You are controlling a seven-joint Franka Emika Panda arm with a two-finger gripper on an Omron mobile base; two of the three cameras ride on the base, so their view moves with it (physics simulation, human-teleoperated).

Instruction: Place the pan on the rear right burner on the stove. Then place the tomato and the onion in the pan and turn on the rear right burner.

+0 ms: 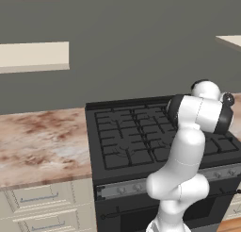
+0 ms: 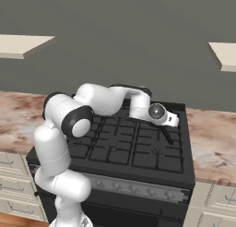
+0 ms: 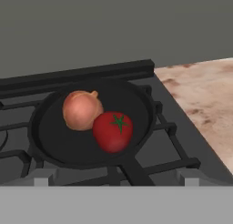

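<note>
Pan [image 3: 91, 127] sits on the rear right burner [image 3: 175, 127] of the stove [image 2: 138, 150], right by the marble bench [image 3: 205, 100], with the onion [image 3: 82, 110] and tomato [image 3: 113, 131] touching inside it. So loading looks done. Jaws are spread wide, holding nothing. What's left is the burner, I'd say: swing down to the knob strip [image 2: 133, 189] and twist the right knob.

Rendered home kitchen, black stove [image 1: 141, 136] with grates, marble-look counter [image 1: 37, 141], cream drawers [image 1: 42, 203], wall shelves [image 1: 33, 56]
</note>
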